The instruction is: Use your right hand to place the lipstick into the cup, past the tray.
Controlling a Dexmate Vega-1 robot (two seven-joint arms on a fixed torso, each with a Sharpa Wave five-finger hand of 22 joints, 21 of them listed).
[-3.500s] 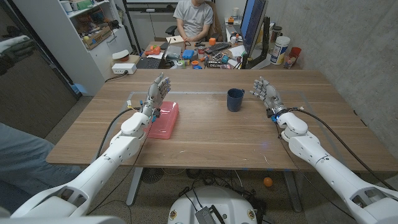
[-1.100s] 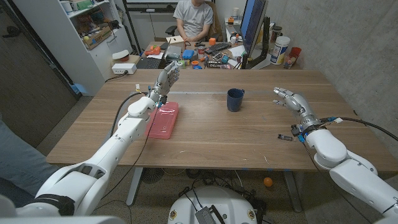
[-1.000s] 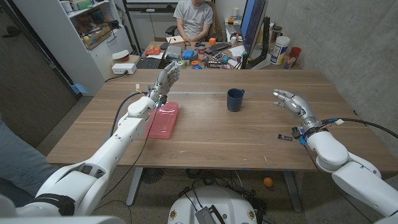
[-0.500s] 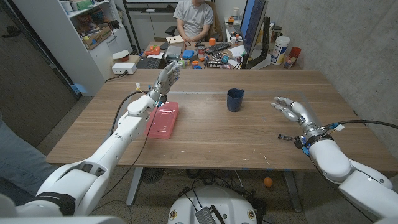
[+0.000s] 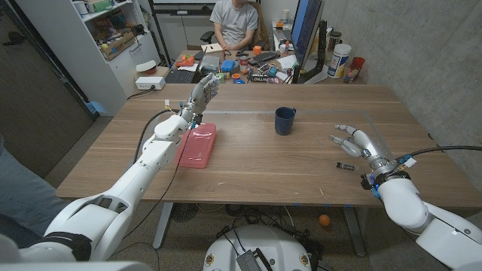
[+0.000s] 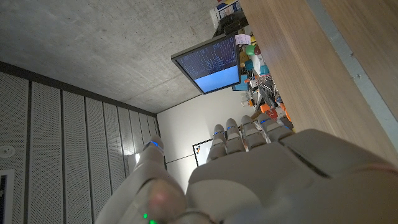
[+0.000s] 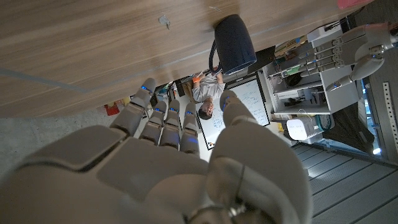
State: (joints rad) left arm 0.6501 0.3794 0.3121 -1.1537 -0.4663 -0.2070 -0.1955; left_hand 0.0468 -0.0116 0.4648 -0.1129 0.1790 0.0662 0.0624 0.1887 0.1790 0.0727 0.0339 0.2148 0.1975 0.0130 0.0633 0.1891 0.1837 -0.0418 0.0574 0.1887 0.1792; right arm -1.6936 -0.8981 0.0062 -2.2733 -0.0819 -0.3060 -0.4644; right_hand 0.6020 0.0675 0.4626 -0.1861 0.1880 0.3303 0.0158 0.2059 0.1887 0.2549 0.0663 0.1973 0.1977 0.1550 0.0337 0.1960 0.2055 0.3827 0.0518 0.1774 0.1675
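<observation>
A small dark lipstick tube (image 5: 345, 165) lies flat on the wooden bench (image 5: 248, 162), just beside the right robot hand (image 5: 354, 141), whose fingers are spread and hold nothing. The dark blue cup (image 5: 284, 120) stands further in, with the pink rectangular tray (image 5: 199, 144) well to its left. The left robot hand (image 5: 197, 99) is raised, fingers apart, above the tray's far end. The tube looks light, rigid and smooth, likely to roll; a pinch across its middle seems safest.

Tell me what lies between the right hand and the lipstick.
Nothing: in the head view only bare table separates the right hand from the lipstick, which lies just near of the open fingers, untouched.
</observation>
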